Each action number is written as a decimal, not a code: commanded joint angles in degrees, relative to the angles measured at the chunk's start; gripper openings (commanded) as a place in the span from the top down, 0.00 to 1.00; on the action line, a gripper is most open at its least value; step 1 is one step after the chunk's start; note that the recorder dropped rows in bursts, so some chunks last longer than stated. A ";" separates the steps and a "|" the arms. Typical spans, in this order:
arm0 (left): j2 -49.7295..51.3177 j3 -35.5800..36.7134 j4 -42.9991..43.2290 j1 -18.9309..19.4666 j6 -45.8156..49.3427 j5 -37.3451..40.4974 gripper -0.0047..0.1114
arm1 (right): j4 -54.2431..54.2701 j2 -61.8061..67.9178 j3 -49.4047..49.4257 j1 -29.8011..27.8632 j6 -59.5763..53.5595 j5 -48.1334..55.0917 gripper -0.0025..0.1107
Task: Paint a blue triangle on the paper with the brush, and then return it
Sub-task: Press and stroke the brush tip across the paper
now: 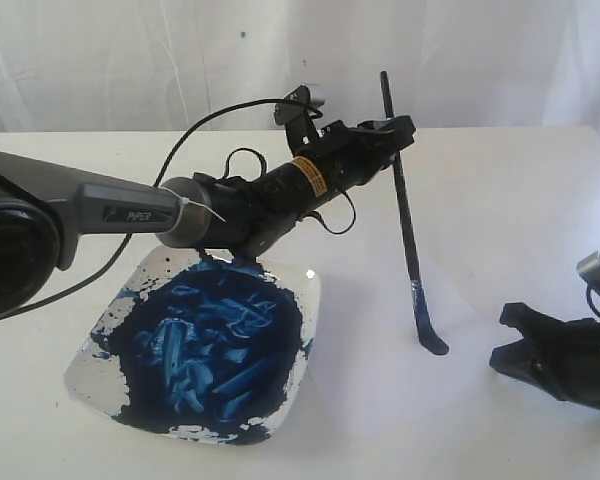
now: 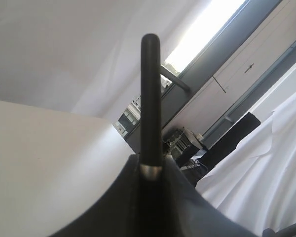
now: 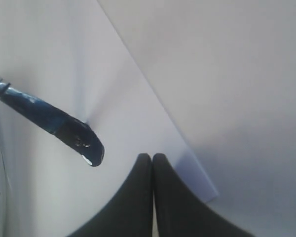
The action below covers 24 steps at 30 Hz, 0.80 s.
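Brush (image 1: 405,220) stands nearly upright at centre right of the exterior view. The left gripper (image 1: 395,130) pinches it high on the black handle, its jaws pressed on the shaft. The paint-loaded tip (image 1: 432,345) sits low at centre right, on or just above the paper (image 3: 113,98). I cannot tell which. In the right wrist view the tip lies inside the sheet's edge, fairly near one corner. No stroke of the blue triangle shows on the sheet, so the painting looks to be at its very start. The dish (image 1: 305,290) of dark blue paint fills the lower left, apart from the tip. The right gripper (image 1: 502,338) rests at the lower right edge, jaws pressed together and holding nothing.

To do this step well, lower the bristles only until they bend slightly. Drag in a straight, slow line away from that corner, keeping the handle's tilt steady. With the grip so far from the tip, small wrist wobbles would likely swing the bristles wide.
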 commanded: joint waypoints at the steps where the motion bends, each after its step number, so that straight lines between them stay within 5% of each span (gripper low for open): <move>1: -0.30 -0.30 0.26 0.70 1.44 -0.20 0.96 | -0.44 0.21 -0.18 0.10 0.07 0.19 0.98; 24: -0.30 -0.30 1.42 7.08 3.09 -0.56 0.96 | -0.44 0.21 -0.18 0.10 0.07 0.19 0.98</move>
